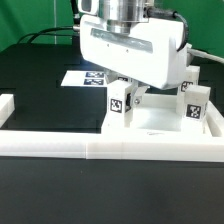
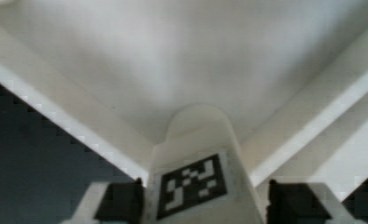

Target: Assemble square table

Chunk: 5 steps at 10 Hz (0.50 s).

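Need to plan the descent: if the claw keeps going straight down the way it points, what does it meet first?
The claw points down with a tagged leg between its fingers; straight below lies the white tabletop slab, likely met first. Depth is unclear.

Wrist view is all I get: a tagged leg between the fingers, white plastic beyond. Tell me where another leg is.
Observer: A second tagged leg stands upright on the exterior view's right of the gripper, by the square tabletop.
Operator: Now report what borders the tabletop.
Observer: The long low white border wall runs along its near edge.
Operator: Say what lies behind the gripper.
Observer: The marker board lies flat on the black table, toward the exterior view's left.
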### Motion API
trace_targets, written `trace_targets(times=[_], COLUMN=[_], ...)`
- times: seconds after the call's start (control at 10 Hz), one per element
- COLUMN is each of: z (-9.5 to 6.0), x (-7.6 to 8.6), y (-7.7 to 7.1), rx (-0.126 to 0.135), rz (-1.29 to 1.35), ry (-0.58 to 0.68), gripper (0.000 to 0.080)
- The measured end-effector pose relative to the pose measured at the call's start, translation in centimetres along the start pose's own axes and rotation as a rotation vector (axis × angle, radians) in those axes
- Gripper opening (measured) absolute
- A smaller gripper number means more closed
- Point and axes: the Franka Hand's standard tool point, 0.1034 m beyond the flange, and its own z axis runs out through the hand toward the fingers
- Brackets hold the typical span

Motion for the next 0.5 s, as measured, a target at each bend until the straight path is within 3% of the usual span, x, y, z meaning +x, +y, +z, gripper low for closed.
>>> trace_targets(times=[0.1, 0.2, 0.3, 0.4, 0.5], z=[0.01, 0.06, 0.06, 0.07, 0.08], x=[-0.01, 0.00, 0.00, 0.00, 0.00], y=[0.00, 0.02, 0.03, 0.03, 0.03], rx=[0.000, 0.000, -0.001, -0.001, -0.001], rz=[0.000, 0.001, 0.001, 0.001, 0.001], ry=[0.000, -0.001, -0.001, -0.001, -0.001], gripper=[0.0339, 0.0419, 0.0585, 0.0585, 0.0636])
